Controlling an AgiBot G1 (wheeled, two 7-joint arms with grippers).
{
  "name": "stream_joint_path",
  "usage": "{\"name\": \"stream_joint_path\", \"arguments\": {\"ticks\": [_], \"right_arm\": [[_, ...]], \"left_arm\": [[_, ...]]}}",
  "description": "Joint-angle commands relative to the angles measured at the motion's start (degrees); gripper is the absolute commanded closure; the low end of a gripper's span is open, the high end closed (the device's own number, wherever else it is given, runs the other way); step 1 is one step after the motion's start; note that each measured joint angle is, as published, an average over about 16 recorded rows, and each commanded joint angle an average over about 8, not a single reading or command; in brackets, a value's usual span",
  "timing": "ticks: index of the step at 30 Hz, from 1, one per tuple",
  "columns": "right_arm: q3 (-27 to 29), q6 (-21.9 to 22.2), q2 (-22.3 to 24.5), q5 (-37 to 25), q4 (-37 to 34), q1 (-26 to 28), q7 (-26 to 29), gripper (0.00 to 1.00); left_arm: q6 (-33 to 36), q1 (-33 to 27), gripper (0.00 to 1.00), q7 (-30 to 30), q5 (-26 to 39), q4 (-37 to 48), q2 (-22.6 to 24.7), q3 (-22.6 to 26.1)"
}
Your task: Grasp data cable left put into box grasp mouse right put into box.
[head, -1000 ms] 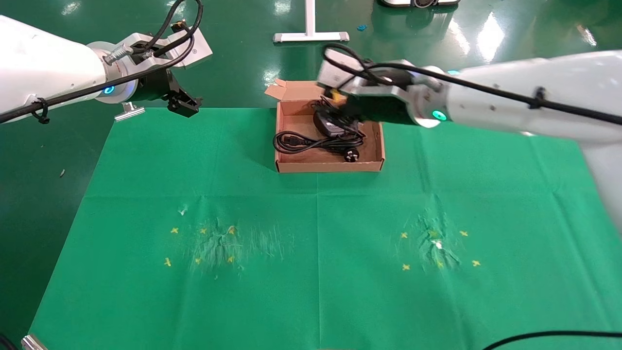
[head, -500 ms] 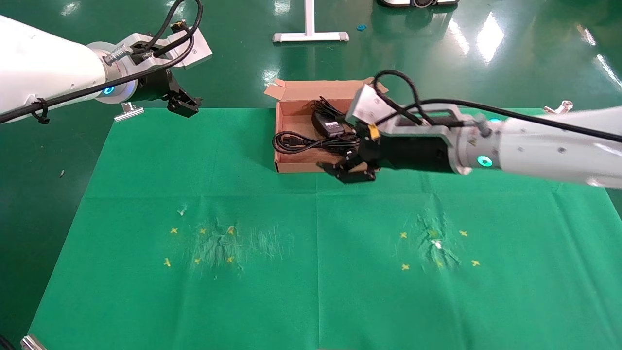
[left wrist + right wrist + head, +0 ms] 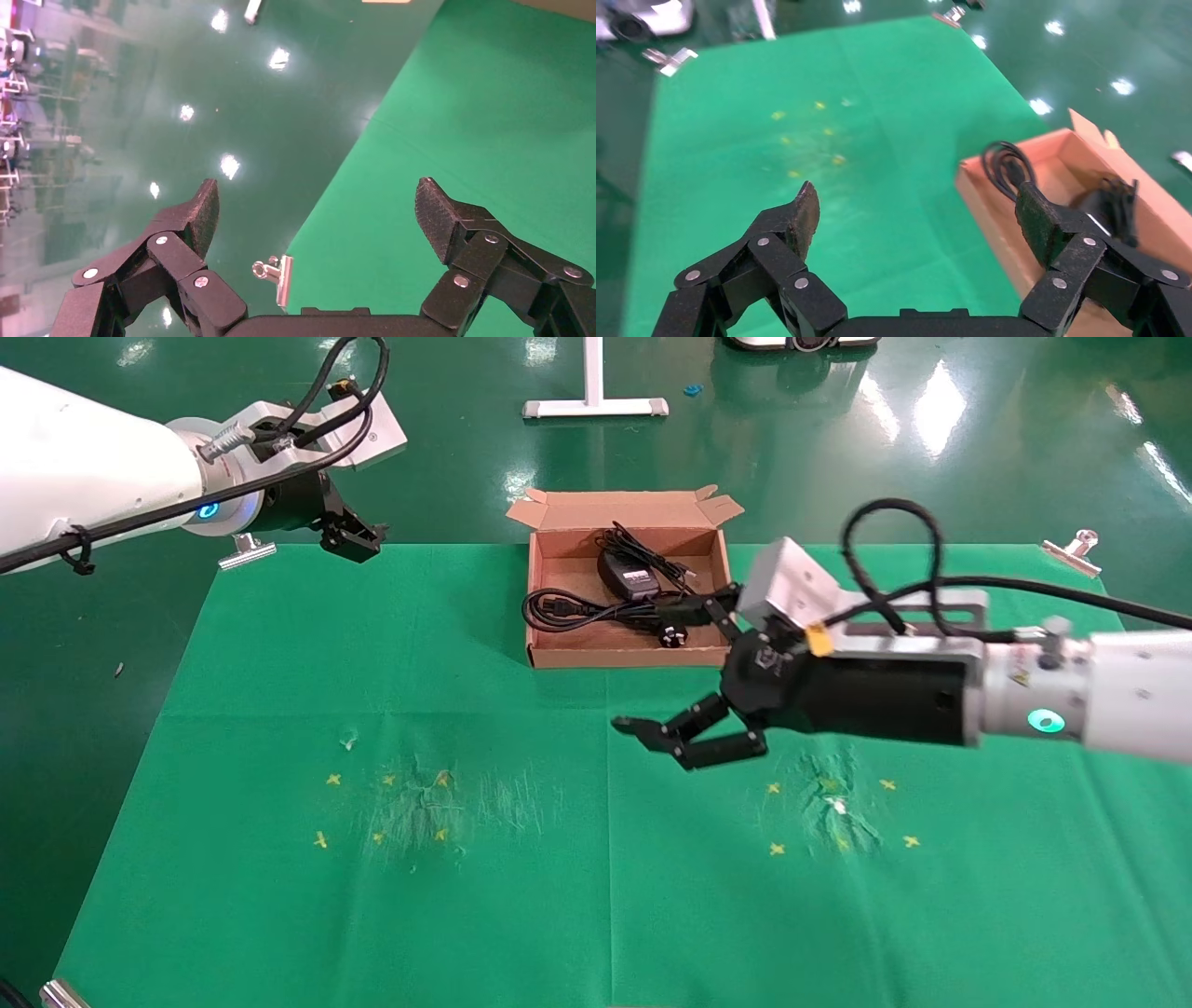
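The brown cardboard box (image 3: 549,658) stands open at the back middle of the green cloth. In it lie the coiled thick black data cable (image 3: 566,609) with its plug (image 3: 673,635) and the black mouse (image 3: 630,577), grey label up, with its thin wire. My right gripper (image 3: 647,665) is open and empty, hovering above the cloth just in front of the box's right front corner. The right wrist view shows the right gripper (image 3: 916,210) with jaws wide apart, and beyond it the box (image 3: 996,210), the cable (image 3: 1003,163) and the mouse (image 3: 1112,203). My left gripper (image 3: 354,537) is parked open at the back left (image 3: 316,203).
Metal clips hold the cloth at the back left corner (image 3: 247,553) (image 3: 277,277) and back right corner (image 3: 1071,549). Yellow cross marks sit at the left (image 3: 386,808) and right (image 3: 838,812) of the cloth. A white stand base (image 3: 596,407) is on the floor behind.
My right arm has drawn back from over the box toward the front, open and empty; the mouse stays in the box. The left arm has not moved.
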Motion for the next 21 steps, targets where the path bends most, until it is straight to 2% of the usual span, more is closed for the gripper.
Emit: {"name": "stream_joint_path", "arguments": {"ticks": [1,21], "right_arm": [[0.69,-1.06,1.14,2.39,0.50,-0.98,-0.36,0.00],[7.76,-11.82,12.70,26.67,5.56,-10.93,-4.02,0.00]], "left_arm": [[0.36,0.50,0.00,0.60,-0.97,-0.10,-0.25,-0.62],[11.97,16.26,0.00,19.62,-31.82,-3.51,-8.13,-20.35]]}}
